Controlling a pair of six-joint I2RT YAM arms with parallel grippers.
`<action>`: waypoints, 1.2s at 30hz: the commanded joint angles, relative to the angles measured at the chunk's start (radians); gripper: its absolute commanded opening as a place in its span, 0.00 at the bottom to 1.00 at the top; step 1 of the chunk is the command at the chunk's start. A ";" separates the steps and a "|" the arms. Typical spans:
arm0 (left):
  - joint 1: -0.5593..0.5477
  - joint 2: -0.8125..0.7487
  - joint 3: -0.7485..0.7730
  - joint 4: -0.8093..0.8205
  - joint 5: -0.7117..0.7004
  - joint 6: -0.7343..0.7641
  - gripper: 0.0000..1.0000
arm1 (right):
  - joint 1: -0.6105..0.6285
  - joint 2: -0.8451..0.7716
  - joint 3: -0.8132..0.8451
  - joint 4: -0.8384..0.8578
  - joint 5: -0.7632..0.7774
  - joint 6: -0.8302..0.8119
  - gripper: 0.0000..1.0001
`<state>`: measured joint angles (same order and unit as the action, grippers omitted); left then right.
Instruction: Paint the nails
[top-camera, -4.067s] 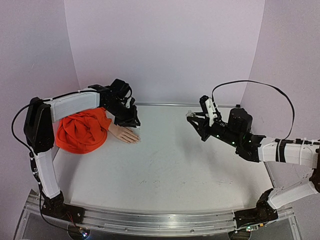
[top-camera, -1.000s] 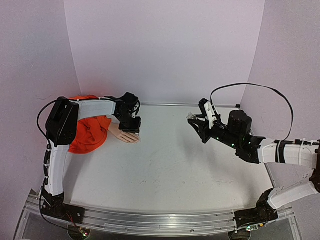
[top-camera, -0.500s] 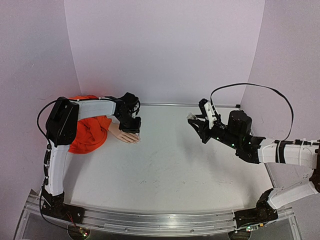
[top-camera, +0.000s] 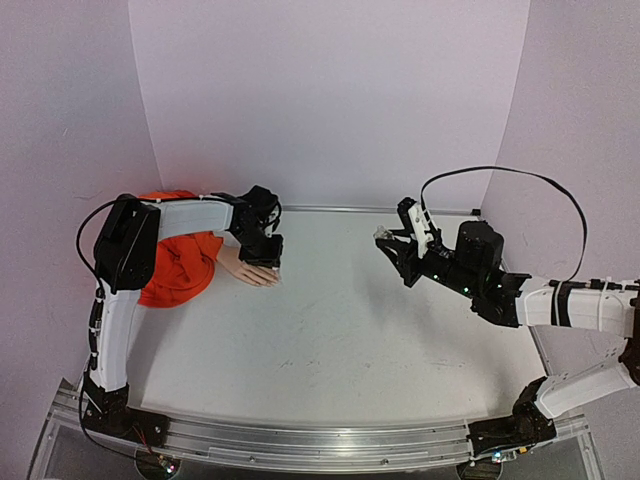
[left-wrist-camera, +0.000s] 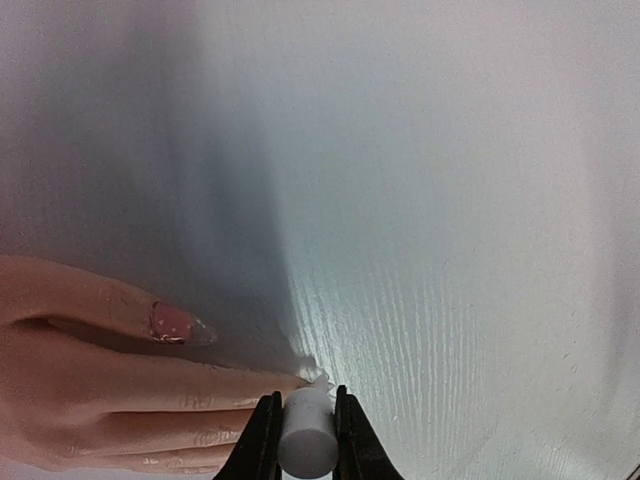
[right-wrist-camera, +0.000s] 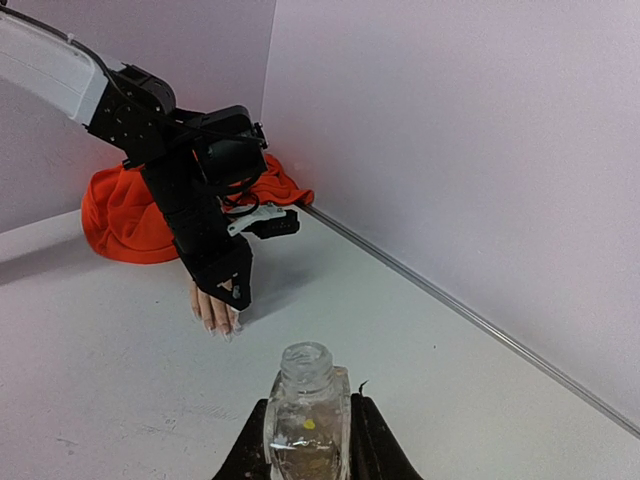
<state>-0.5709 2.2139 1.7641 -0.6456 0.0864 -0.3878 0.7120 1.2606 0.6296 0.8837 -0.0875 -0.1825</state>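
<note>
Here the left gripper (left-wrist-camera: 304, 405) is pinched tight on the white brush (left-wrist-camera: 306, 445), whose tip meets a fingertip of the mannequin hand (top-camera: 250, 270). We see that hand flat near the table's (top-camera: 340, 340) far left corner, fingers running lengthwise toward the middle. The nails (left-wrist-camera: 181, 325) therefore lie side by side across our brush's line, and the next one looks like a short sideways shift. The right gripper (right-wrist-camera: 305, 445), well apart toward the right edge, is closed on the open bottle (right-wrist-camera: 304, 400). The table is smooth, with room.
</note>
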 joint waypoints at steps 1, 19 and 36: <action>-0.007 0.003 0.047 0.004 0.015 0.020 0.00 | -0.003 0.000 0.023 0.058 -0.013 0.005 0.00; -0.017 -0.067 0.020 0.004 0.018 0.021 0.00 | -0.002 0.003 0.024 0.057 -0.017 0.007 0.00; -0.011 -0.050 0.025 -0.006 -0.049 0.034 0.00 | -0.003 0.010 0.025 0.057 -0.020 0.008 0.00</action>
<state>-0.5835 2.2055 1.7664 -0.6502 0.0647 -0.3660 0.7120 1.2716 0.6296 0.8829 -0.0933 -0.1825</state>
